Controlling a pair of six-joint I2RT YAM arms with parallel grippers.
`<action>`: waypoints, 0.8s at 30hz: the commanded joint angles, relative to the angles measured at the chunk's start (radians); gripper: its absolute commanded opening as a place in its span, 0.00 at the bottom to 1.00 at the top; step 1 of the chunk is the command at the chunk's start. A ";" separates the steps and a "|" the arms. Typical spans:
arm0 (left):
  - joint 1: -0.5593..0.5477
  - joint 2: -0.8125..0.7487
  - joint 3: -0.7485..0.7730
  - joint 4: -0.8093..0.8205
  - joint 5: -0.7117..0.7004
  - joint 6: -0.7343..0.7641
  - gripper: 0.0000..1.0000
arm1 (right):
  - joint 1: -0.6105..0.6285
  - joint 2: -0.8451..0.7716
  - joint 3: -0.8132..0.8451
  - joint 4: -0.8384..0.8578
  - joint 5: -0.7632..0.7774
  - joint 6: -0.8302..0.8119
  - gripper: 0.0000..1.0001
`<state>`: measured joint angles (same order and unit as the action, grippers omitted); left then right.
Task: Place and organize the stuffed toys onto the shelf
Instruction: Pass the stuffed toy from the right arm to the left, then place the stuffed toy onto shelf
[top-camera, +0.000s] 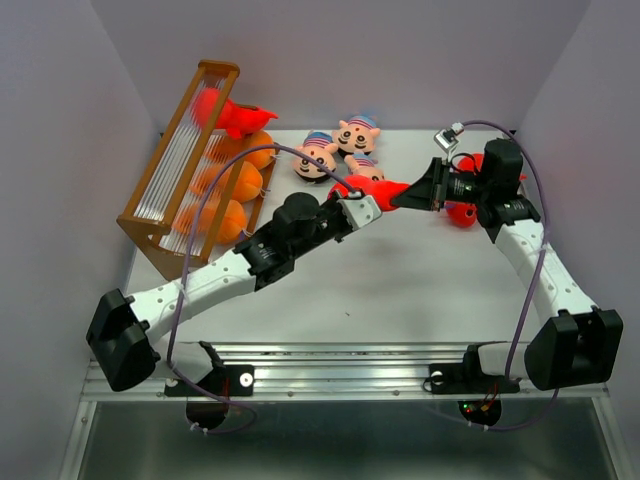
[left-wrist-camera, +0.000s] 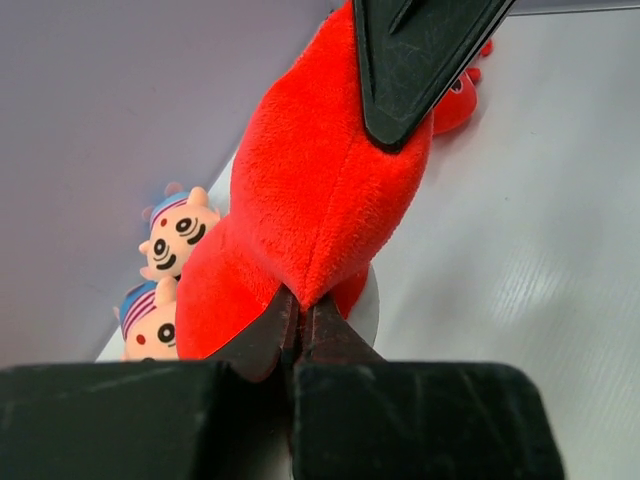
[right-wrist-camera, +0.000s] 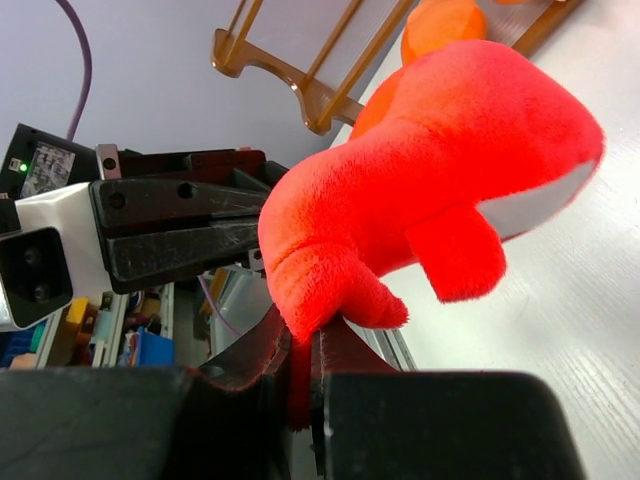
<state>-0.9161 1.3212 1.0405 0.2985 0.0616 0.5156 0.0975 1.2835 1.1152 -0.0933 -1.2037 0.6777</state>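
We see a white table (top-camera: 400, 290). The shelf (top-camera: 140, 225) stands on it, with orange toys (top-camera: 240, 182) inside. Three doll heads (top-camera: 357, 133) lie right of the shelf, and a red toy (top-camera: 462, 213) lies far right of it.

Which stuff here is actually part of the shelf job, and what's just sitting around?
Job:
- shelf
- orange plush toys on it
- shelved red plush toy
- three doll-head toys
- held red plush toy, pinched by left tool and right tool
- loose red plush toy, far right

Not job:
- purple cables
- mounting rail

Top view: high, behind arms (top-camera: 200, 285), looking down. 2 wrist views: close, opposed, sharing red toy (left-wrist-camera: 310, 200) (right-wrist-camera: 420, 170).
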 joint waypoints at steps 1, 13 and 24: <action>0.022 -0.097 0.009 -0.013 -0.049 0.055 0.00 | -0.021 -0.012 -0.008 0.049 -0.025 -0.053 0.04; 0.025 -0.151 0.053 -0.220 -0.210 0.139 0.00 | -0.039 0.023 -0.015 0.046 -0.023 -0.139 0.58; 0.060 -0.116 0.131 -0.340 -0.442 0.245 0.00 | -0.070 0.023 -0.098 0.040 0.006 -0.285 0.74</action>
<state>-0.8795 1.2026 1.0855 -0.0364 -0.2623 0.6991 0.0463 1.3132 1.0538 -0.0849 -1.2098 0.4801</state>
